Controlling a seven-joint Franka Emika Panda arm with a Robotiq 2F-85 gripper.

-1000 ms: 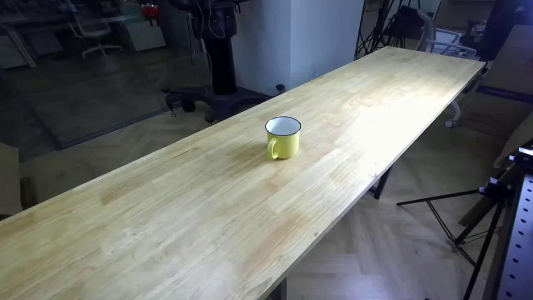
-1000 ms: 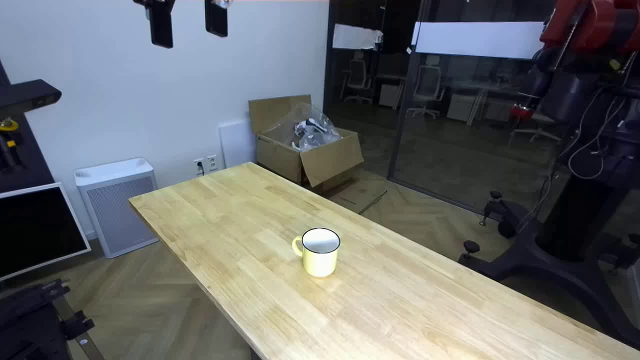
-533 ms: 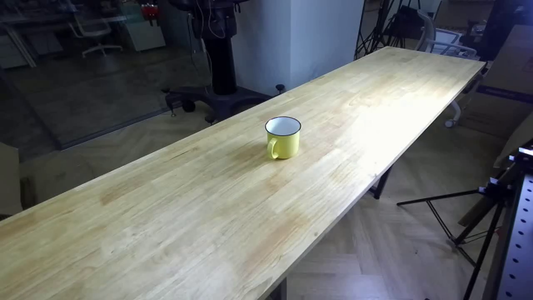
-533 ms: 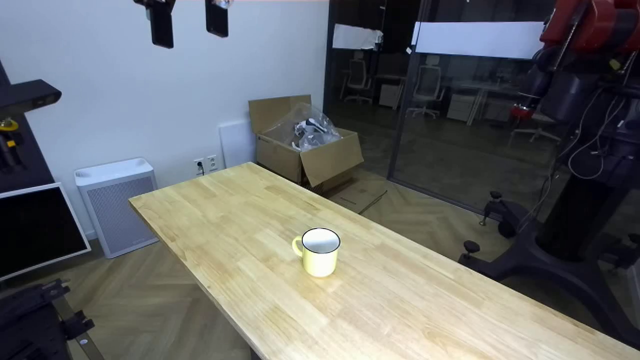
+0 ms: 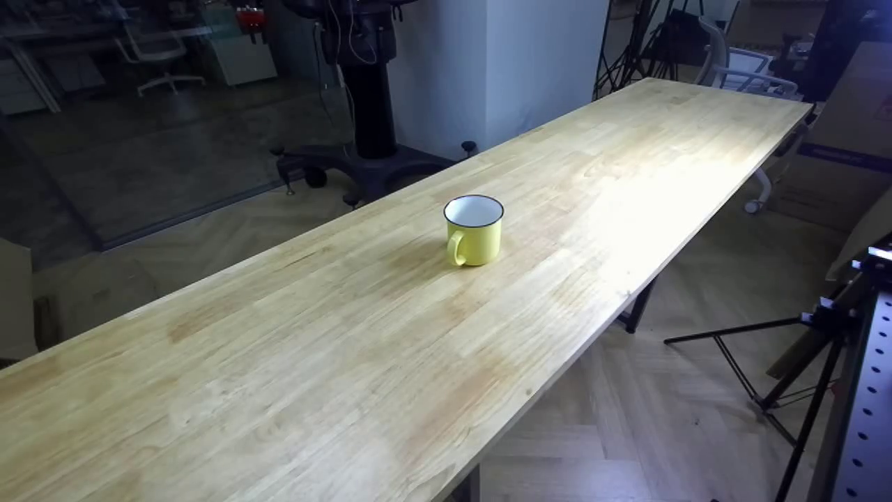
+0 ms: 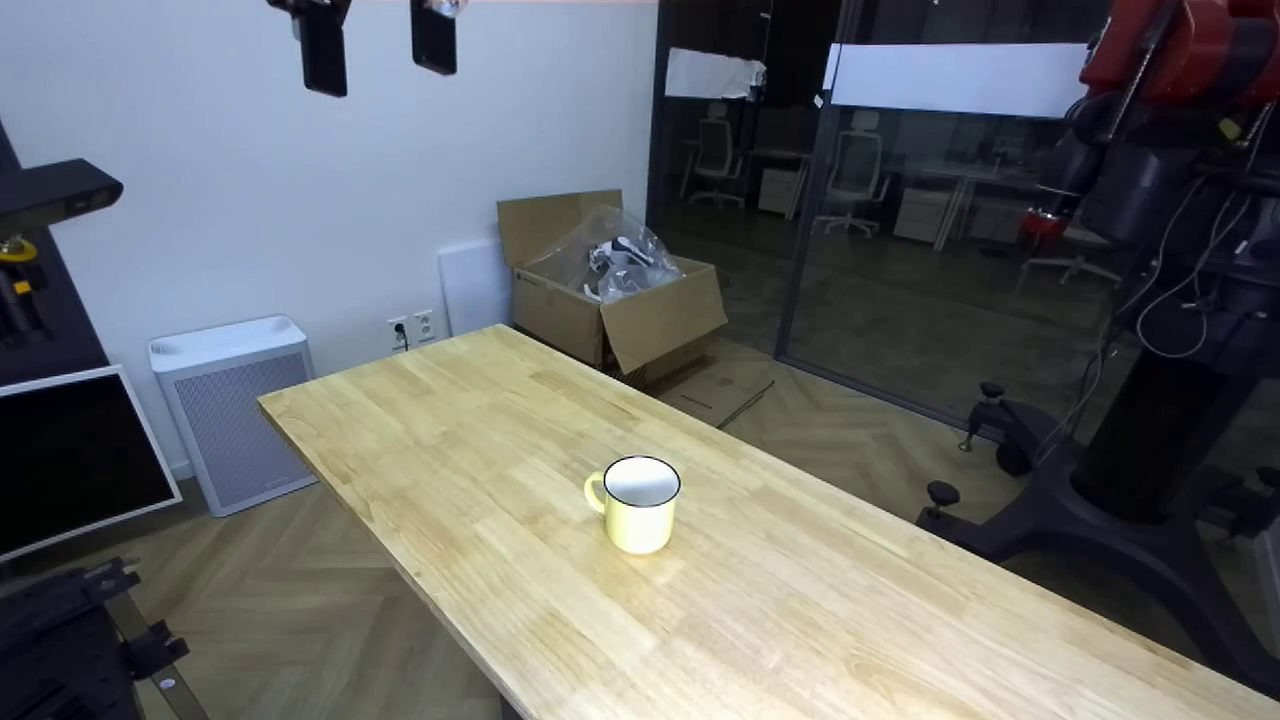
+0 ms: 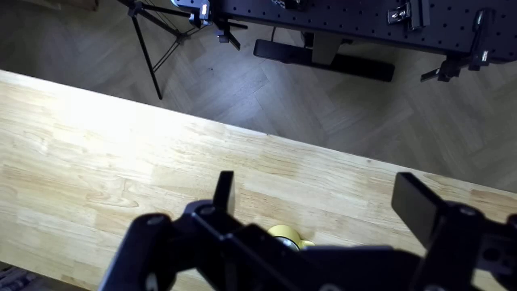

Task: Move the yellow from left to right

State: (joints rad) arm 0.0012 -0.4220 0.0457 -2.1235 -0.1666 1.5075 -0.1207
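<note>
The yellow mug (image 5: pixel 482 244), with white inside and dark rim, stands upright on the wooden table in both exterior views (image 6: pixel 640 528). Its handle points toward the camera in an exterior view and to the left in the other picture. In the wrist view the mug (image 7: pixel 284 231) is partly hidden behind the gripper's body; only part of its side, rim and handle show. My gripper (image 7: pixel 315 176) is open and empty, with its fingers wide apart, high above the table. Its two fingertips also hang at the top edge of an exterior view (image 6: pixel 382 82), well above and apart from the mug.
The long wooden table (image 5: pixel 279 362) has a near edge above the floor. A dark perforated bench (image 7: pixel 343 20) and a tripod (image 7: pixel 145 52) stand beside it. A cardboard box (image 6: pixel 560 315), an air purifier (image 6: pixel 240 410) and a black wheeled stand (image 6: pixel 1130 450) are around the table.
</note>
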